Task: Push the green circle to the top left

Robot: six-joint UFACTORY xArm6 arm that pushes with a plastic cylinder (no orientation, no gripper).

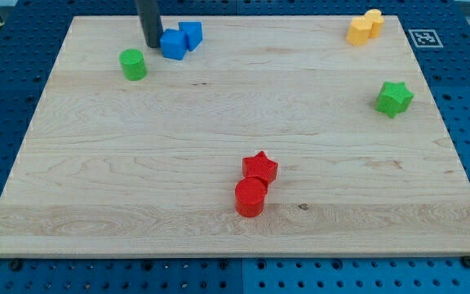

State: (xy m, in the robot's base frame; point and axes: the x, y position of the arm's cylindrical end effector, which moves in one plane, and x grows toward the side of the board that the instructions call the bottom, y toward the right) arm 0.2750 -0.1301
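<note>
The green circle [133, 64], a short green cylinder, stands near the board's top left. My tip [151, 44] is just to its upper right, a small gap away from it. The tip sits against the left side of a blue block [172, 44].
A second blue block [191, 34] touches the first on its right. Two yellow blocks [364, 27] sit at the top right. A green star [393, 98] is at the right. A red star [259, 168] and a red cylinder [250, 197] touch at the bottom middle. The wooden board [137, 180] lies on a blue table.
</note>
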